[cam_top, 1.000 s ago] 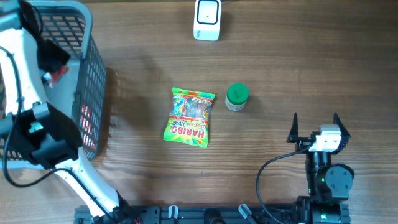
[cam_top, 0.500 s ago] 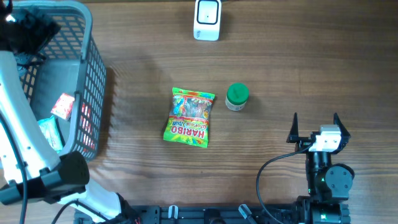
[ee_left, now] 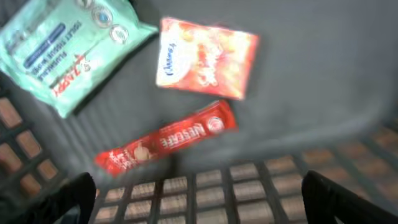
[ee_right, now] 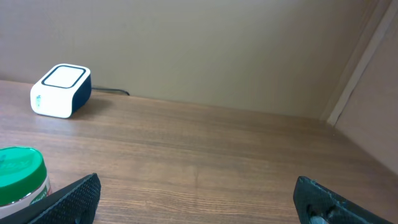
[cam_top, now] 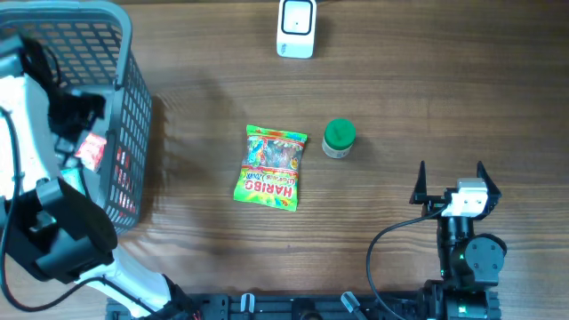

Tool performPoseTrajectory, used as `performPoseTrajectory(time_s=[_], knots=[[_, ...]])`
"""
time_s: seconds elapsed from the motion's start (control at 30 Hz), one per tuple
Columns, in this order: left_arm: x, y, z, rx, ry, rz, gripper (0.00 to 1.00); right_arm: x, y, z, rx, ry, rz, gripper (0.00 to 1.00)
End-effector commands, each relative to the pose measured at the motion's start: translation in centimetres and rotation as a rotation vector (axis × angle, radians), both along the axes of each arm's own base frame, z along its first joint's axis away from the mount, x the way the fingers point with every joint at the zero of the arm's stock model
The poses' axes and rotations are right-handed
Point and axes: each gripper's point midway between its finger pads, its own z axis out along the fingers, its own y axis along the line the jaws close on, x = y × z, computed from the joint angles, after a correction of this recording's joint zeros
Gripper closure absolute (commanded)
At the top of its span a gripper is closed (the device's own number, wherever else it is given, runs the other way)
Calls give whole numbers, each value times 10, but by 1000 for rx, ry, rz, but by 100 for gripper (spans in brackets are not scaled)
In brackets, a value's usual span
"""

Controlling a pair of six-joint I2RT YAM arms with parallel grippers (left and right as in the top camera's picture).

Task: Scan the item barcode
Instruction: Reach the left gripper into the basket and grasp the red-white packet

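overhead layout: brown wooden table, robot base at the near edge, two loose items mid-table, a reader at the far edge.
right gripper: near right part of the table, fingers spread wide with nothing between them, well apart from every item.
right wrist view: both black fingertips sit in the lower corners with bare wood between them; the jar's green lid shows low on the left, the reader further back.
left gripper: inside the basket, looking down at its floor, fingers spread out to the frame's corners, holding nothing.
grey plastic mesh basket: on the left side of the table, running back to the far edge.
basket contents: red nescafe stick sachet lies flat on the floor, nearest the fingers; beyond it an orange-and-white snack packet; just beside that a mint-green wipes packet; all slightly blurred.
green and yellow haribo sweet bag: flat at mid-table, printed side up, apart from both grippers.
small jar with green lid: upright just right of the bag, a little farther back, not touching it.
white barcode scanner with dark rim: at the far edge, well apart from bag and jar.
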Motion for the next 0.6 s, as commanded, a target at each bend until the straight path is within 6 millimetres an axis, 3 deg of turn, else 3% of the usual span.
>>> performPoseTrajectory(time_s=[0.0,0.33,0.57], knots=[[-18,20,-28,102,68,95,0,0,2,1,-12,-5,11,0],[-1,34,-79,177,-38,98,0,0,2,1,-12,-5,11,0],[18,43,-86,217,-109,27,0,0,2,1,-12,-5,11,0]])
